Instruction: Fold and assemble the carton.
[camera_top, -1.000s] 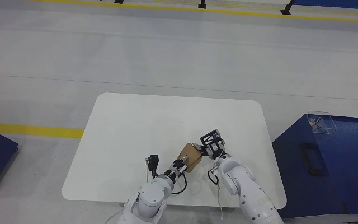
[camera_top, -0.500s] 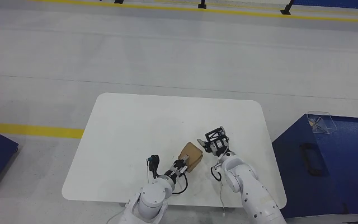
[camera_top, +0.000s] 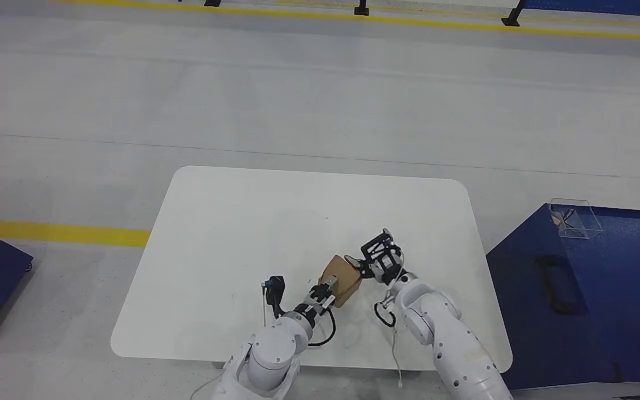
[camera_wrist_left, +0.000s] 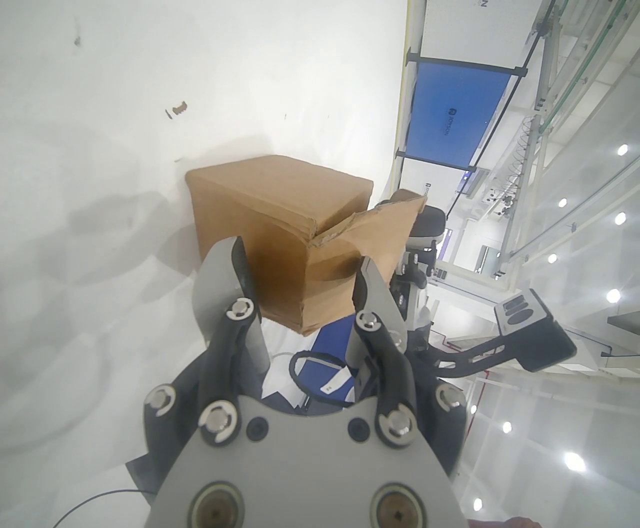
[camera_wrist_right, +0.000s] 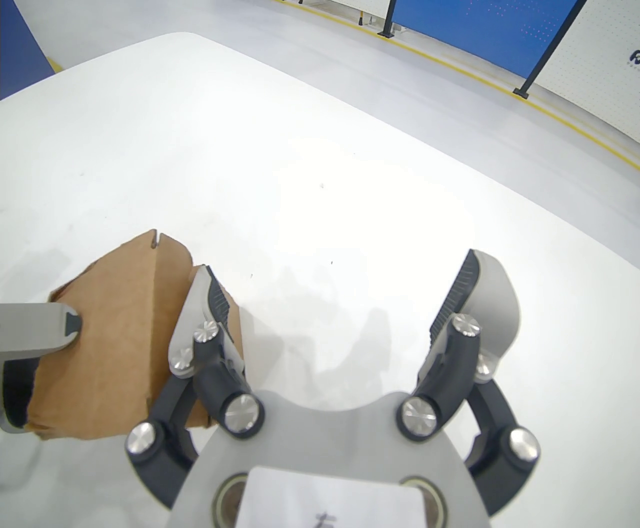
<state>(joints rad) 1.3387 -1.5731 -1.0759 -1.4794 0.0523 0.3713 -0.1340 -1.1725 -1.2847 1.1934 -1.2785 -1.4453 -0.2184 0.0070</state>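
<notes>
A white table (camera_top: 250, 230) seen from above, with a small brown carton (camera_top: 340, 279) in the lower centre of the frame, near the table's lower edge. The left gripper (camera_wrist_left: 300, 280) meets the carton from the lower left, its jaws narrowed around the near corner and holding it. A loose flap (camera_wrist_left: 392, 220) juts from the carton's far side, toward the other arm. The right gripper (camera_wrist_right: 339, 267) sits at the carton's upper right, jaws wide and holding nothing, one finger (camera_wrist_right: 202, 305) right against the carton's side.
</notes>
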